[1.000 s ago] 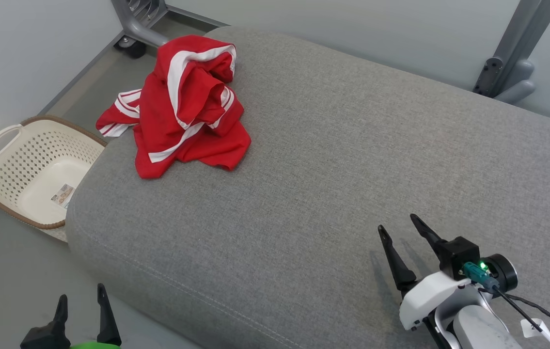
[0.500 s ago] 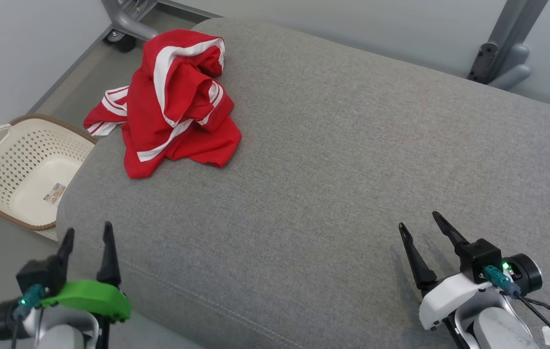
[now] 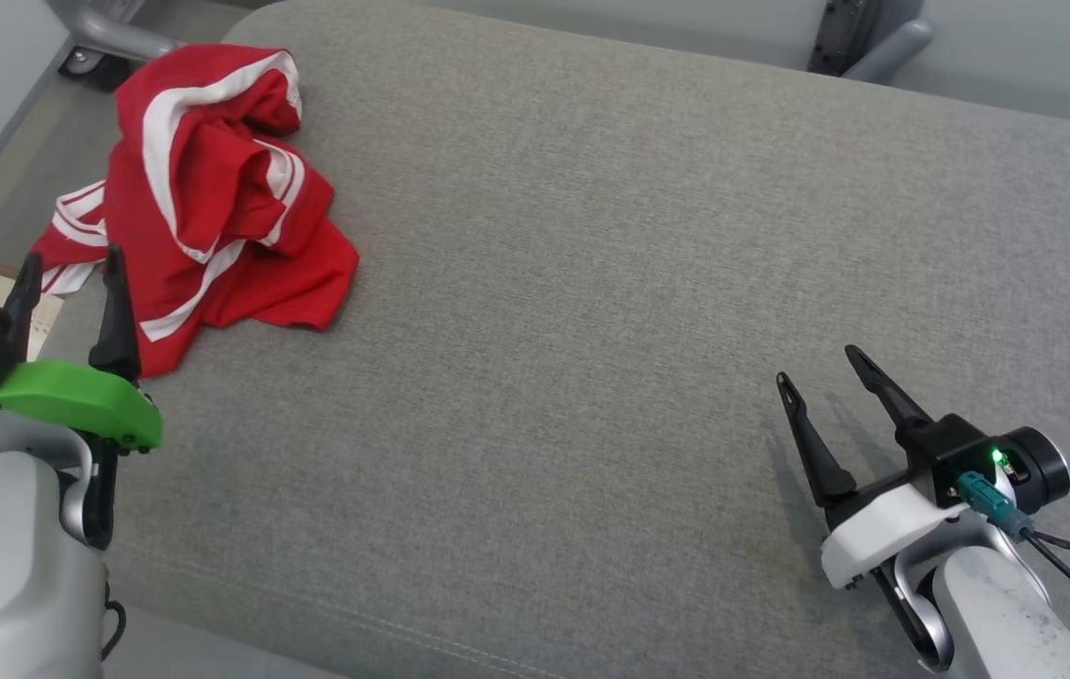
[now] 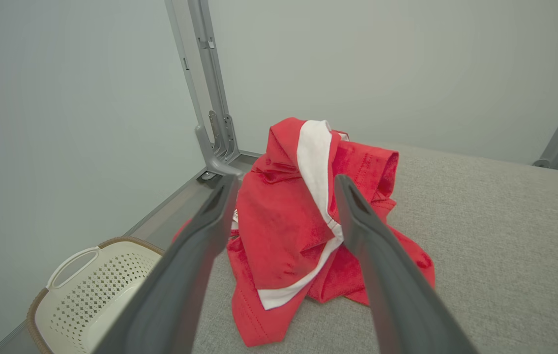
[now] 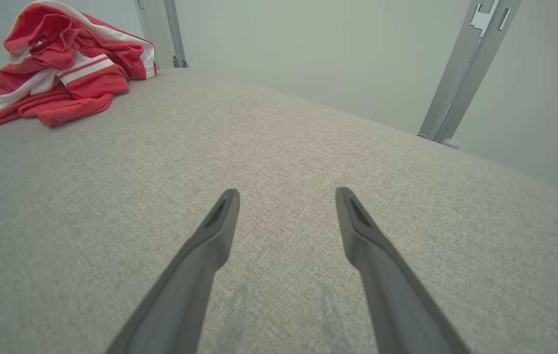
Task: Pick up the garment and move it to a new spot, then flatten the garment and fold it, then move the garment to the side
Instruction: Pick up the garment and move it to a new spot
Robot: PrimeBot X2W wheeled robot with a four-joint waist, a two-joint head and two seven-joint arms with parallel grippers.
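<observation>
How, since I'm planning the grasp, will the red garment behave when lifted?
Probably floppy: the red garment lies crumpled in soft folds on the grey cushion. Likely light, since the fabric looks thin. A single pinch would probably lift it bunched and dangling.

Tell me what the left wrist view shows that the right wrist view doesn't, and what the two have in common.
Left wrist view, not the right: the white perforated basket on the floor beside the cushion, and the left gripper, open, its fingers framing the garment close up.
Right wrist view, not the left: the right gripper, open, over a bare stretch of cushion, with the garment far off at the upper left.
Both: the crumpled red garment with white stripes lying on the grey cushion, the pale wall and grey metal frame posts.
</observation>
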